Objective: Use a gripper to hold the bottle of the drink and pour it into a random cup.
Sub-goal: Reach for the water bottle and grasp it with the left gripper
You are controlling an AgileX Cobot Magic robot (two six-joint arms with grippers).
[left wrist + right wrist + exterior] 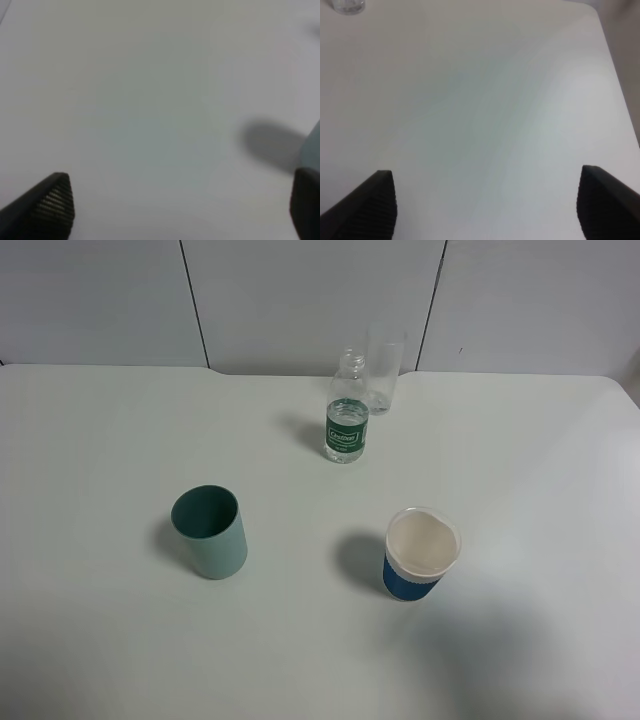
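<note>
A plain white table (100,440) fills almost all of the high view, matte and bare apart from four vessels, with pale wall panels (300,300) behind it split by thin dark seams. The bottle (347,425) stands upright and uncapped toward the far side near the middle, its green label facing the camera and a little liquid in it. A clear glass (384,380) stands just behind it and slightly to the right. Nearer the camera, well apart from both, a teal cup (212,540) stands to the left and the blue cup (412,578) to the right, white inside and upright. Neither arm shows in this high view; only the wrist cameras show them. The left gripper (182,210) hangs over bare tabletop with its black ribbed fingertips (52,202) spread wide and nothing between them; a blurred pale teal sliver and a soft shadow (270,142) lie past one finger. The right gripper (487,207) is likewise spread wide and empty above the table. Its view takes in the table's rounded corner and side edge, with the base of the glass just inside the frame.
</note>
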